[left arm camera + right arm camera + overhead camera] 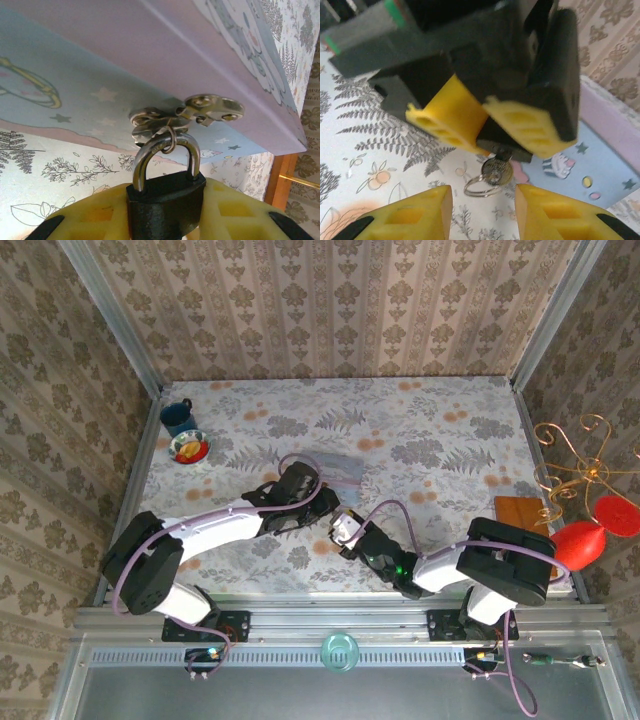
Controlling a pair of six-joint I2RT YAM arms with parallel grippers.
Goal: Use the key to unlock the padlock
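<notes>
My left gripper [165,200] is shut on the black body of the padlock [167,202]. The padlock's silvery shackle [165,150] rises through a small ring at the latch [210,107] of the pale blue-lilac tin [150,55]. From the right wrist view, the left gripper's yellow fingers [450,115] clamp the padlock [495,137]. The key [498,171] sticks in the padlock's underside, and a key ring [482,189] hangs from its round head. My right gripper [484,210] is open just short of the key, with a finger on either side and not touching it. Seen from above, the two grippers [318,502] [343,530] meet near the tin [338,468].
A blue mug [178,417] and a small dish [189,449] stand at the back left of the floral table [440,440]. A wooden block [522,512], a red object [590,540] and a gold wire stand [575,460] sit at the right edge.
</notes>
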